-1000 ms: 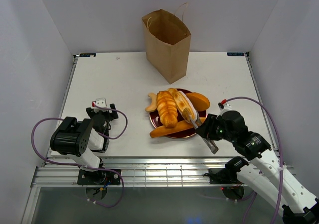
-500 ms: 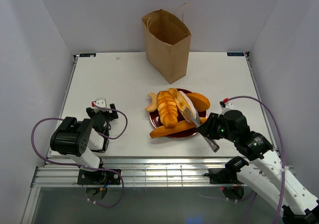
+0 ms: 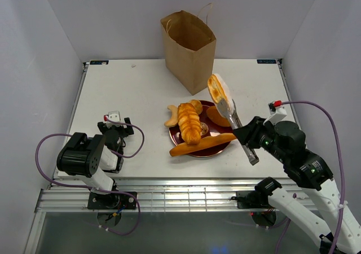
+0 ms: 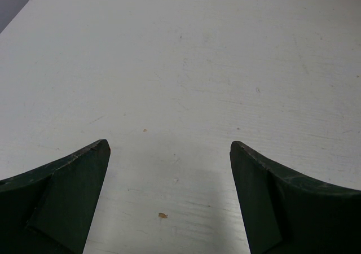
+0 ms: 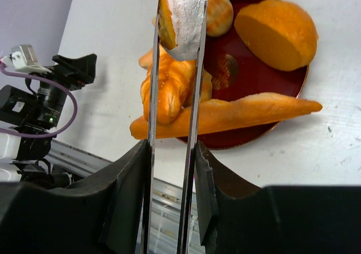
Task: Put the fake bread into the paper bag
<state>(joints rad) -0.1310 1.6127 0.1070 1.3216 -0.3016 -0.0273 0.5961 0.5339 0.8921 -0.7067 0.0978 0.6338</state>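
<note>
up in the air above the dark red plate (image 5: 248, 79): one piece of the fake bread, a filled roll (image 3: 217, 87) with white inside. pinched at the tips of long metal tongs (image 3: 238, 127). right fingers (image 5: 127, 197) squeezed tight on the two tong arms, one finger on each side. roll tilted, well apart from the plate below, and not yet in the paper bag (image 3: 189, 45). bag standing upright at the far side of the table (image 3: 124, 84), mouth open, thin handles sticking up.

on the plate: a long baguette (image 3: 203, 145) along the near rim, an oval loaf (image 3: 217, 117) on the right, a round bun (image 3: 196, 104) at the far side, and a big twisted bread (image 3: 189, 124) with its near end over the baguette. just beside the plate on the left, lying on the table, a small croissant (image 3: 171, 118).

left fingers (image 4: 282, 192) spread wide apart, only white table seen between them. low over the table near the front left, well apart from the plate and the bag.
</note>
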